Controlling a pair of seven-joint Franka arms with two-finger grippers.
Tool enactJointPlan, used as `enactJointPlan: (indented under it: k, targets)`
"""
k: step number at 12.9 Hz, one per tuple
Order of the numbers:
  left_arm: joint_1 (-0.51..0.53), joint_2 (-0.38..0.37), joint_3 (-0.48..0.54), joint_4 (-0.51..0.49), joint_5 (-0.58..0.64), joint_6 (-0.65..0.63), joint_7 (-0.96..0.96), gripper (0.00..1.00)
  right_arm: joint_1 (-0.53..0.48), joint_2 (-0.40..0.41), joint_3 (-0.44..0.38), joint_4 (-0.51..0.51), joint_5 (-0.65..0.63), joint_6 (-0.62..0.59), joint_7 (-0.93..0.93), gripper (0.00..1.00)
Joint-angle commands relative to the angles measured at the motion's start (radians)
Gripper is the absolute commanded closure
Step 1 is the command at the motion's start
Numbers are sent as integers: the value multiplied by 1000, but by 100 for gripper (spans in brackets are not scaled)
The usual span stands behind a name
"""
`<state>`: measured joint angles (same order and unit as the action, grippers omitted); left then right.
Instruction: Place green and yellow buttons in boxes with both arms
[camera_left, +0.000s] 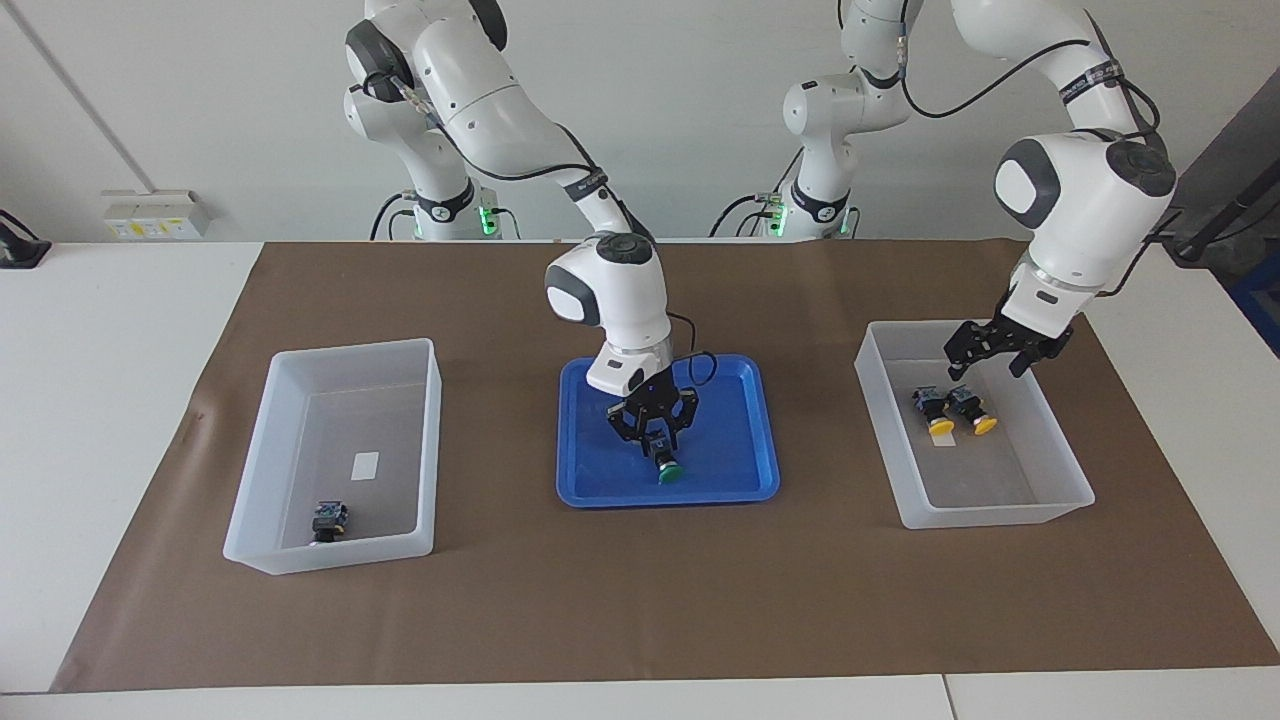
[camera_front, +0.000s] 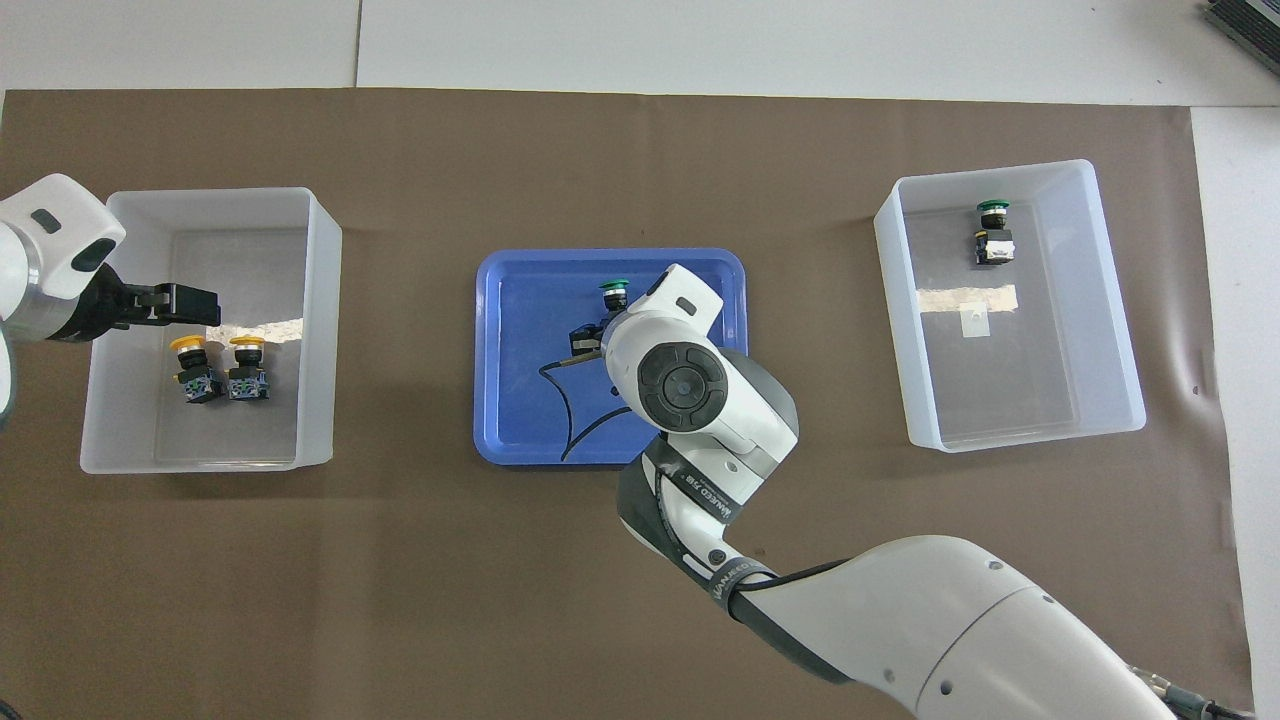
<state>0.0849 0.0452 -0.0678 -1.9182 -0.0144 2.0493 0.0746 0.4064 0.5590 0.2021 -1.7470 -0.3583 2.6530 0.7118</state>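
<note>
Bright, even light falls across the table in both views, and focus holds from edge to edge.
Shadows under the arms are soft and faint on the brown mat (camera_left: 640, 600). A streak of glare lies on the floor of each translucent box (camera_front: 960, 297) (camera_front: 262, 330), and the blue tray (camera_front: 520, 400) shows a mild sheen. Straight table seams bend little toward the borders; no motion blur shows.

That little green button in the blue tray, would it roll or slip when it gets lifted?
Probably stiff: the green button has a blocky body. On its side, the round cap might let it pivot, though the square body should stop rolling. The right end effector is closing on the body, likely a steadier hold than the domed cap on the blue tray.
</note>
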Motion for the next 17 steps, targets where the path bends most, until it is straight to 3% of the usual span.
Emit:
enactJointPlan:
  k: [1, 3, 7, 11, 15, 17]
  targets:
    - [-63, -51, 6, 14, 39, -67, 11, 0, -30, -43, -4, 9, -39, -5, 34, 100]
    - [-94, -82, 5, 40, 39, -125, 8, 0, -90, -161, 0, -92, -39, -27, 31, 100]
    - [-94, -79, -1, 209, 16, -334, 8, 0, -231, -394, 0, -325, -39, -33, 18, 100]
    - [-89, -71, 3, 346, -19, -486, 7, 0, -325, -455, 2, -352, -33, -106, -112, 100]
    - [-94, -82, 6, 329, -18, -501, 5, 0, -447, -485, 3, -352, -13, -168, -374, 100]
    - [-94, -94, 8, 305, -18, -498, 1, 0, -506, -478, 3, -342, 106, -168, -550, 100]
